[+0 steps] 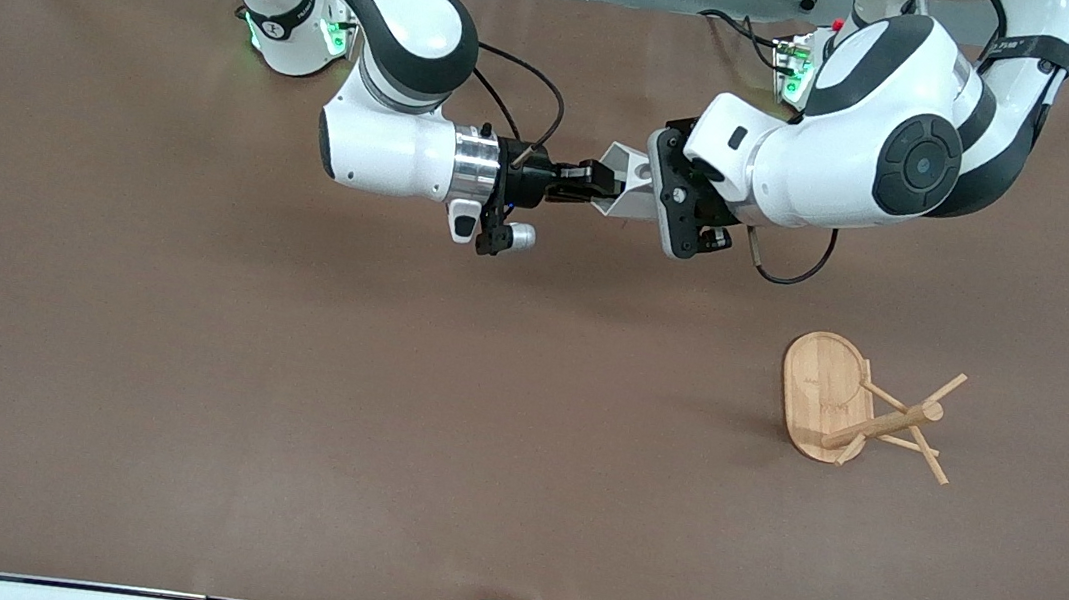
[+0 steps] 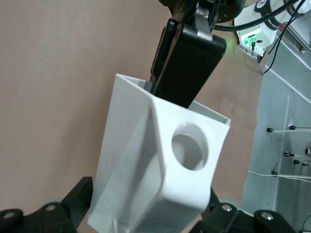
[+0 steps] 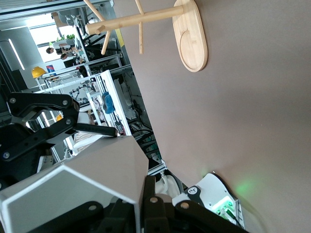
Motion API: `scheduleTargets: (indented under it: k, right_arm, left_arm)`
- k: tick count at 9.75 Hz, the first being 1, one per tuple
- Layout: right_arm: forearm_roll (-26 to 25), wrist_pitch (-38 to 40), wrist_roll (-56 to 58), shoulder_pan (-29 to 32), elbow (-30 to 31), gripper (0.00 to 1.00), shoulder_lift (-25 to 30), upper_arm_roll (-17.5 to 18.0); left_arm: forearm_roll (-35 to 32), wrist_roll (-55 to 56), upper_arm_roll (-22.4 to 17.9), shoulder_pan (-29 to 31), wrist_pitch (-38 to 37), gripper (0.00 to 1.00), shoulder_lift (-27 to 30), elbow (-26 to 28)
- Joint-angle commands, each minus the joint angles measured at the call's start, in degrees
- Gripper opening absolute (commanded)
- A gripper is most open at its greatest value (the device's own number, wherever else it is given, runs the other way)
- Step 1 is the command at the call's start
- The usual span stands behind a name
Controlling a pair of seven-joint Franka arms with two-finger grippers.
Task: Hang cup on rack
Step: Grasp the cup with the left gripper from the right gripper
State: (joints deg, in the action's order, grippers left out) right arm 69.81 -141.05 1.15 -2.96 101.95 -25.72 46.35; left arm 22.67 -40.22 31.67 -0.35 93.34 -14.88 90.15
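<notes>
A: Above the table's middle, toward the robots' end, the cup (image 1: 630,182) is held in the air between the two grippers. Its long axis is laid roughly level, along the line joining the arms, with the mouth turned to the right gripper (image 1: 598,186) and the narrow base to the left gripper (image 1: 659,194).

B: How is it gripped?

A: The right gripper's fingers are pressed together on the cup's wall at the rim, one finger (image 2: 187,68) being seen inside the mouth in the left wrist view. The left gripper's fingers (image 2: 73,204) are spread to either side of the base; contact cannot be confirmed, so a handover is judged to be under way.

B: And the handle?

A: The blocky handle with its round hole (image 2: 189,145) is turned toward the left wrist camera and is left free by both grippers.

B: Where is the rack (image 1: 859,408)?

A: It stands on the table at the left arm's end, nearer the front camera than the cup and well apart from it. Its post looks tilted only through the high camera; the pegs (image 1: 942,392) slant outward.

B: Which arm is nearer to it?

A: The left arm. The next move is judged to depend on the cup being taken by that arm, so that the hole can be carried across and threaded over a peg.
</notes>
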Motion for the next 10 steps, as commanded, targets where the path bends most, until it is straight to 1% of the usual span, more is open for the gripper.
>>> scheduleTargets:
  k: [1, 2, 3, 4, 5, 7, 8, 9, 10]
  right_arm:
    - [2.3, -0.5, 1.0, 0.8, 0.0, 0.01, 0.9, 1.6]
    - [2.3, -0.5, 1.0, 0.7, -0.1, 0.01, 0.9, 1.6]
    - [2.3, -0.5, 0.9, 0.7, -0.1, 0.01, 0.9, 1.6]
    - [2.3, -0.5, 0.9, 0.7, -0.1, 0.01, 0.9, 1.6]
    - [2.3, -0.5, 0.9, 0.7, -0.1, 0.01, 0.9, 1.6]
    - [2.3, -0.6, 0.9, 0.7, -0.1, 0.01, 0.9, 1.6]
    - [2.3, -0.4, 0.1, 0.9, -0.1, 0.23, 0.9, 1.6]
    - [2.3, -0.5, 0.0, 0.8, 0.0, 0.97, 1.0, 1.6]
    - [2.2, -0.2, 0.0, 1.0, 0.0, 1.0, 0.9, 1.6]
  left_arm:
    - [-0.9, 0.4, 1.1, 0.3, 2.1, 0.85, 0.6, 4.3]
    - [-0.9, 0.3, 1.1, 0.3, 2.1, 0.79, 0.6, 4.9]
    - [-1.0, 0.3, 1.1, 0.5, 2.1, 0.65, 0.8, 5.4]
    - [-1.1, -0.5, 1.1, 1.0, 1.9, 0.28, 1.8, 5.6]
    - [-1.1, -0.5, 0.9, 1.1, 1.7, 0.14, 2.0, 5.6]
    - [-1.1, -0.5, 0.5, 1.6, 1.0, 0.06, 2.3, 5.6]
    - [-1.1, -0.4, 0.1, 1.6, 1.0, 0.04, 2.6, 5.6]
    - [-1.1, -0.3, -0.9, 1.8, 1.0, 0.03, 3.3, 5.7]
    - [-1.1, -0.1, -1.5, 1.8, 1.0, 0.03, 3.7, 5.7]
